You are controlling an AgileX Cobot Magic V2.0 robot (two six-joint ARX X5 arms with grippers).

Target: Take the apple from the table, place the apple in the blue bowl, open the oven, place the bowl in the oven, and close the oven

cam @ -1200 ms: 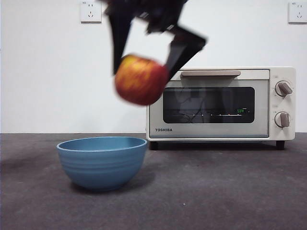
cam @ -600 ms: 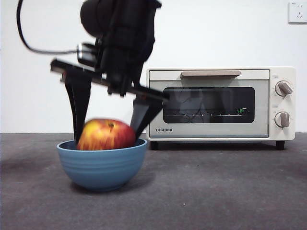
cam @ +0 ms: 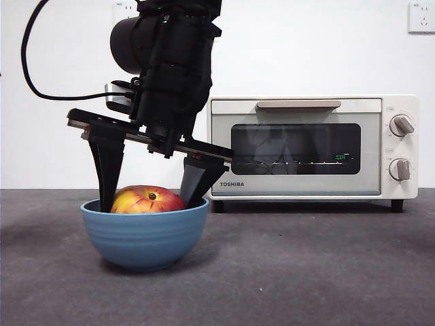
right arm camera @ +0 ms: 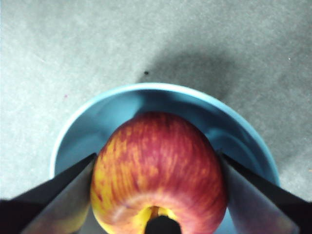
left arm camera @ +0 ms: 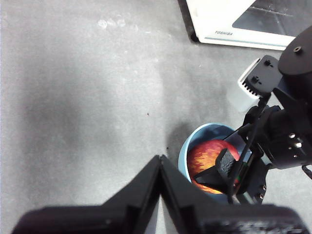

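Note:
The red and yellow apple (cam: 146,200) (right arm camera: 158,175) lies inside the blue bowl (cam: 144,238) (right arm camera: 161,97) on the table (cam: 306,272). My right gripper (cam: 151,197) (right arm camera: 157,168) reaches down into the bowl, shut on the apple with one jaw against each side. In the left wrist view the apple (left arm camera: 209,156) shows in the bowl (left arm camera: 195,141), partly under the right arm. My left gripper (left arm camera: 160,161) hangs shut and empty above the table, a little way from the bowl. The cream oven (cam: 299,146) stands behind with its door closed.
The oven's corner (left arm camera: 234,24) shows in the left wrist view, beyond the bowl. A white wall with sockets (cam: 129,17) rises behind the table. The right arm's black cable (cam: 30,61) loops at the upper left.
My right gripper carried the apple from mid-air in front of the oven leftward and down into the bowl. The apple now sits low inside the rim.

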